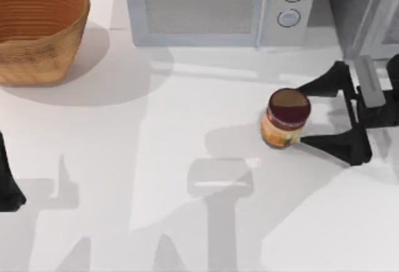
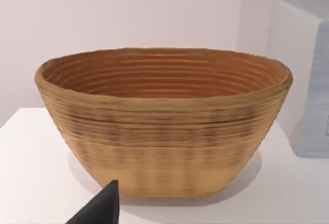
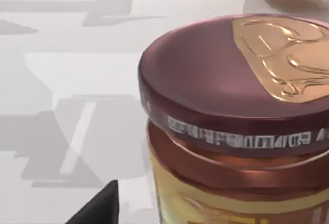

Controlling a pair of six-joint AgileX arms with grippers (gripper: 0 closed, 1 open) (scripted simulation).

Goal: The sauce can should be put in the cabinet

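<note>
The small maroon-lidded, orange-labelled sauce can [image 1: 286, 119] stands upright on the white surface [image 1: 156, 160], in front of the white microwave [image 1: 218, 7]. The right gripper [image 1: 305, 115] sits beside the can, jaws spread apart around it. The left gripper [image 1: 9, 188] is parked well away from the can.

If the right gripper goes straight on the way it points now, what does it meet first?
Most likely the sauce can: the right gripper is open and points toward the table's left, with the can upright just ahead between its fingertips.

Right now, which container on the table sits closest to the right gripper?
The sauce can: small, maroon-topped, standing between the open fingers of the right gripper. The woven basket sits far off at the table's left.
</note>
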